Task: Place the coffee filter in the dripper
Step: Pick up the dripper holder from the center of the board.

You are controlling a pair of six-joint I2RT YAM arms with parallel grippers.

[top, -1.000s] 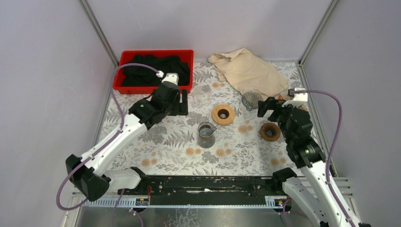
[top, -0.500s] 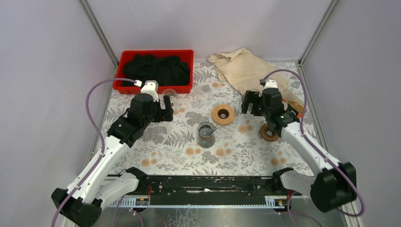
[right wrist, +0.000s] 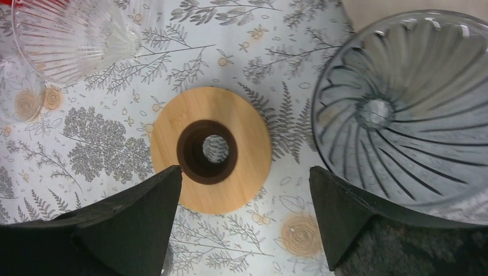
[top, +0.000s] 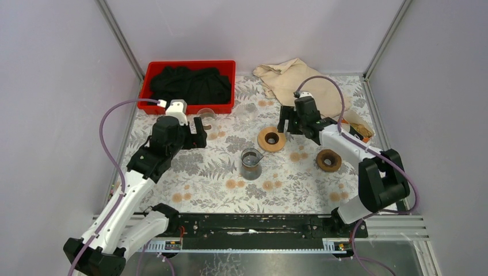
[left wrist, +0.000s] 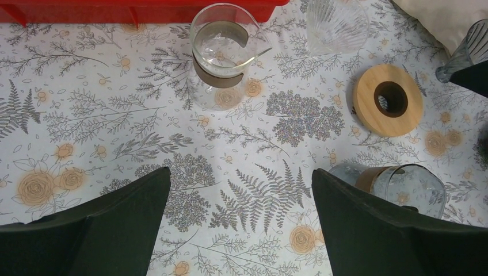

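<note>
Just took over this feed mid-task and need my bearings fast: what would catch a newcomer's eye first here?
The red tray full of black cloth at the far left stands out most, with a crumpled beige cloth at the far right. Closer in, the right gripper hangs open over a wooden ring, a ribbed smoky dripper just beside it. The left gripper is open too, over the floral tablecloth.

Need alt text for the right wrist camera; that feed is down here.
The open, empty right gripper hangs over a wooden ring with a dark centre hole, a grey ribbed glass dripper beside it on the right. A clear ribbed dripper sits top left on the floral tablecloth.
</note>
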